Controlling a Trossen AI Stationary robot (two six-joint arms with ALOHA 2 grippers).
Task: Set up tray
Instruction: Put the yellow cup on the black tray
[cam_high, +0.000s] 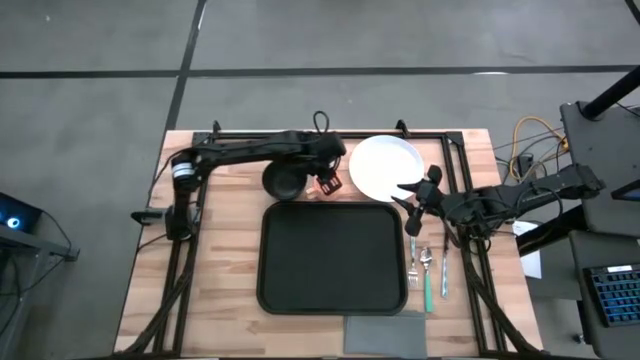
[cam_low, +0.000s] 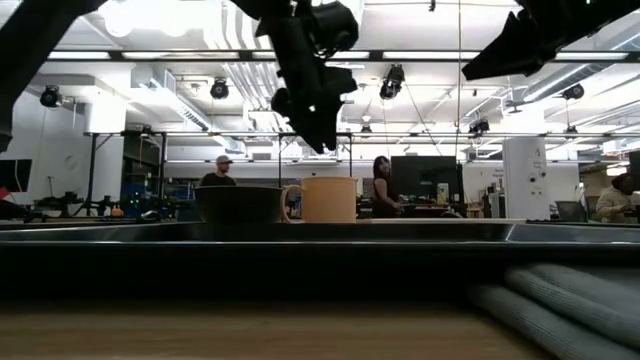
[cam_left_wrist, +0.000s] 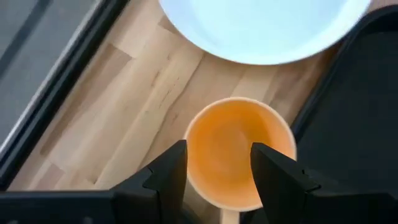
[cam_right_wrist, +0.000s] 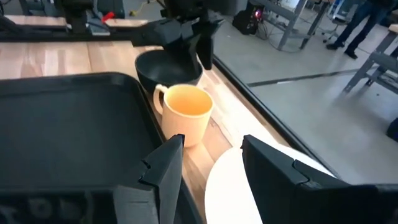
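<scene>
The large black tray (cam_high: 333, 257) lies in the middle of the table. Behind it stand a black bowl (cam_high: 283, 180), a tan mug (cam_right_wrist: 186, 113) and a white plate (cam_high: 385, 165), each resting on the wood. My left gripper (cam_left_wrist: 217, 155) hovers open above the mug (cam_left_wrist: 239, 146), a finger on either side of its rim, and the low view shows it clear above the mug (cam_low: 328, 200). In the high view that gripper hides the mug. My right gripper (cam_right_wrist: 211, 146) is open, raised over the plate's (cam_right_wrist: 249, 186) near right edge.
A fork (cam_high: 413, 265), a green-handled spoon (cam_high: 427, 275) and a knife (cam_high: 444, 265) lie on the wood to the right of the tray. A folded grey napkin (cam_high: 385, 335) sits at the near edge. Black frame rails run along the table's sides. People stand in the room beyond.
</scene>
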